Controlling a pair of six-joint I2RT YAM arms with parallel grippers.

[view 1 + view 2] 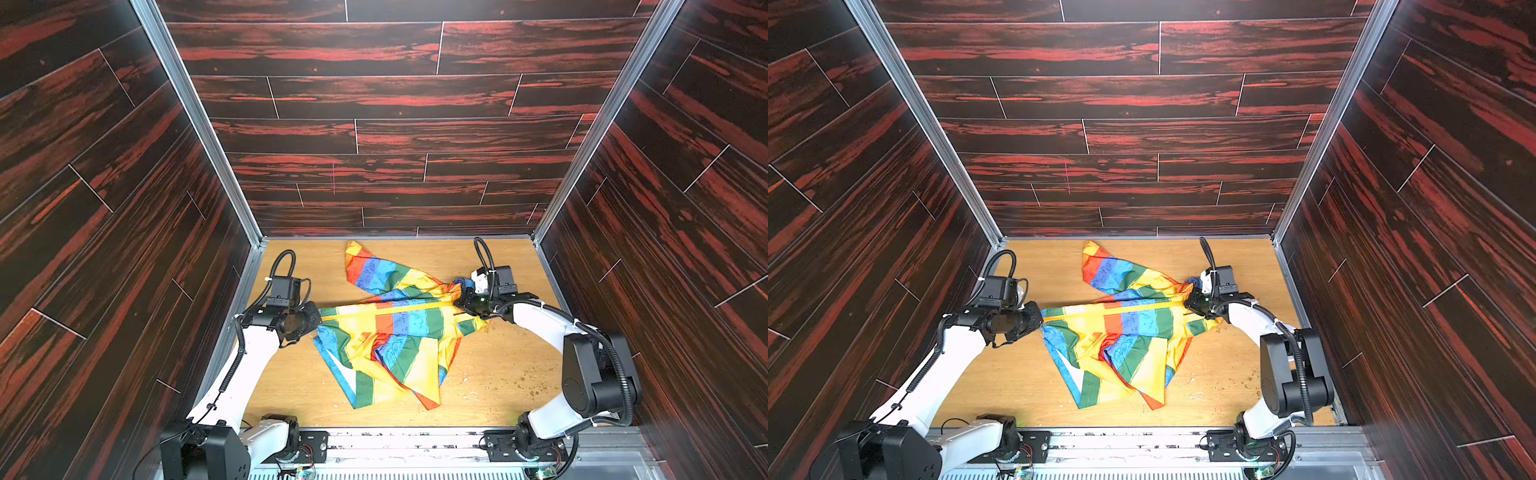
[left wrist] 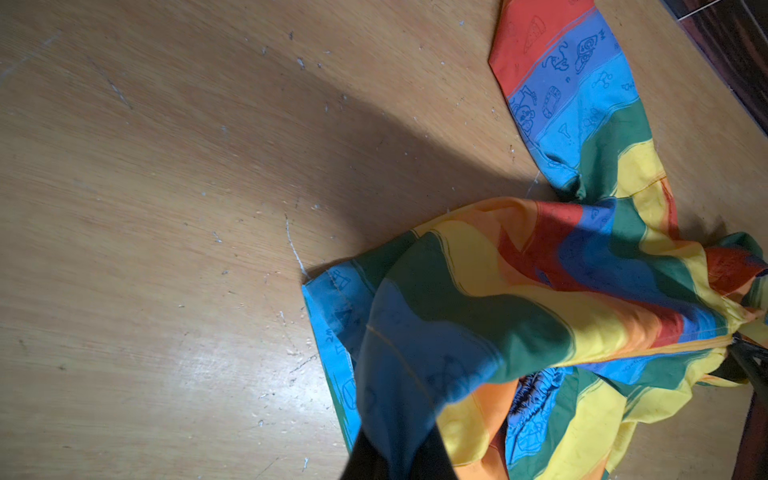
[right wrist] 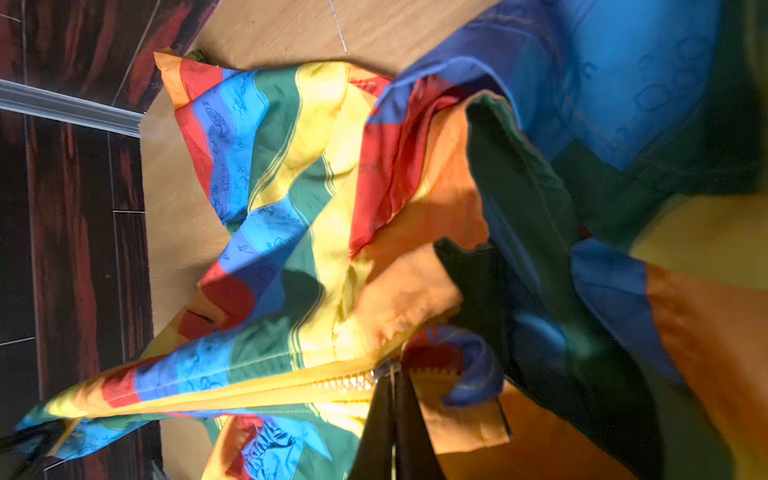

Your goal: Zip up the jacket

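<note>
Mia: Where is the jacket (image 1: 390,332)?

Ben: In both top views it lies crumpled in the middle of the wooden surface (image 1: 498,374), low in the frame. 1 sleeve (image 1: 374,266) sticks out toward the upper left.

Mia: And the 2 hands?

Ben: The left hand (image 1: 318,325) is at the jacket's left edge. The right hand (image 1: 458,302) is at its right end. The yellow zipper (image 1: 386,311) runs in a straight line from 1 to the other.

Mia: Are the hands spread?

Ben: No. In the left wrist view the dark fingers (image 2: 424,457) are pressed together on a fold of blue cloth at the bottom edge. In the right wrist view the fingers (image 3: 411,432) are pressed together too. They pinch the zipper pull (image 3: 386,370), low in the middle.

Mia: Is it zipped?

Ben: Left of the pull the zipper is joined. Just right of it a short row of teeth (image 3: 432,370) shows by itself.

Mia: Any words on it?

Ben: Small line drawings (image 2: 561,83) sit on the blue stripes, and a pizza slice (image 2: 536,27) on the red 1. Some marks near the blue hem look like letters, but I cannot read them.

Mia: What is hard to see?

Ben: The left fingers are cut off by the frame's bottom edge. The right side of the right wrist view is only blurry cloth. In the top views, bunched cloth hides the right hand's tips.
</note>
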